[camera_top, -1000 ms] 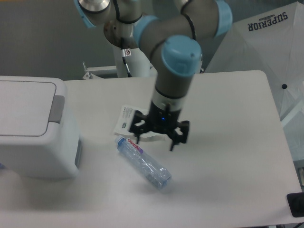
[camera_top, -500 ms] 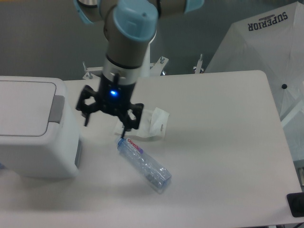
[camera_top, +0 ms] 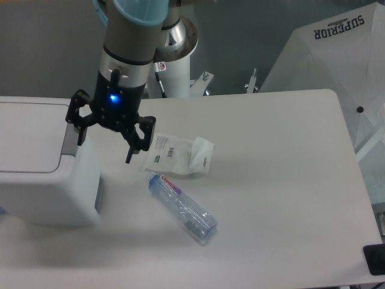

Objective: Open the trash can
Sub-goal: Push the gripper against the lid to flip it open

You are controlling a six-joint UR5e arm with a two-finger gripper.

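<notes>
While I watch from the fixed camera, my gripper (camera_top: 106, 143) hangs with its fingers spread apart and empty, just beside the right edge of the trash can (camera_top: 42, 162). That bin sits at the table's (camera_top: 289, 180) left side, lid flat. A bottle (camera_top: 182, 208) and a crumpled wrapper (camera_top: 180, 155) lie right of it.

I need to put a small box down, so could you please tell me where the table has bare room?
The right half of the table is bare, from the crumpled wrapper and bottle to the right edge. The left is crowded: trash can, with the gripper beside it.
</notes>
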